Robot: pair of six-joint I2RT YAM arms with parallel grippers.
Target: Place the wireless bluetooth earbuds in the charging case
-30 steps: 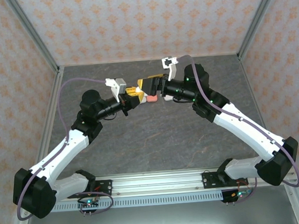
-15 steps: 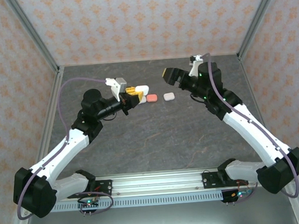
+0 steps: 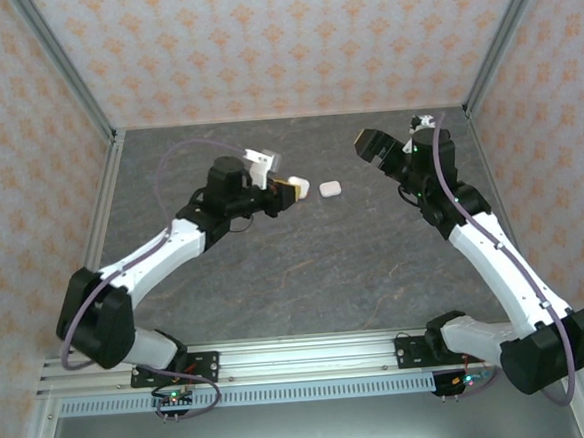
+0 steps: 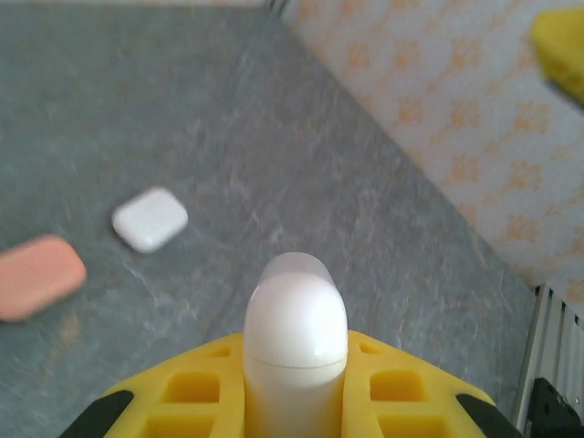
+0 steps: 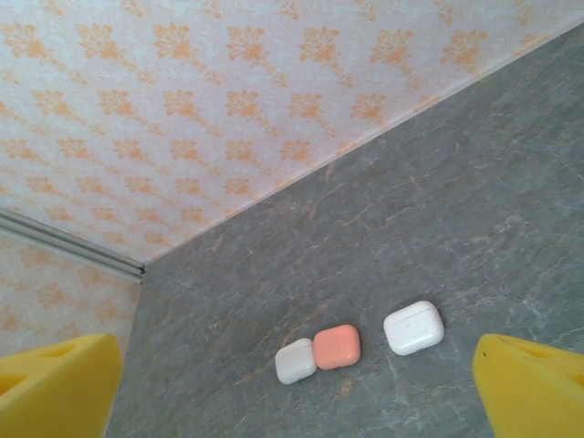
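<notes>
The left claw [image 3: 292, 190] clamps a white charging case [image 4: 297, 310] upright; the right claw [image 3: 370, 143] gapes wide, holding nothing.
Hold it steady, I judge, lid seam [image 4: 297, 361] clear above the pads [image 4: 392, 388]. The left wrist view gives that seam; the right wrist view adds three loose cases ahead of its claw: white case [image 5: 295, 361], pink case [image 5: 337, 347], second white case [image 5: 413, 328].

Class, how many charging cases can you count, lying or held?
4. Three lie in a row on the table: a white case, a salmon case beside it, another white case farther along. The left gripper grips what looks like a fourth case. Others may be hidden.
</notes>
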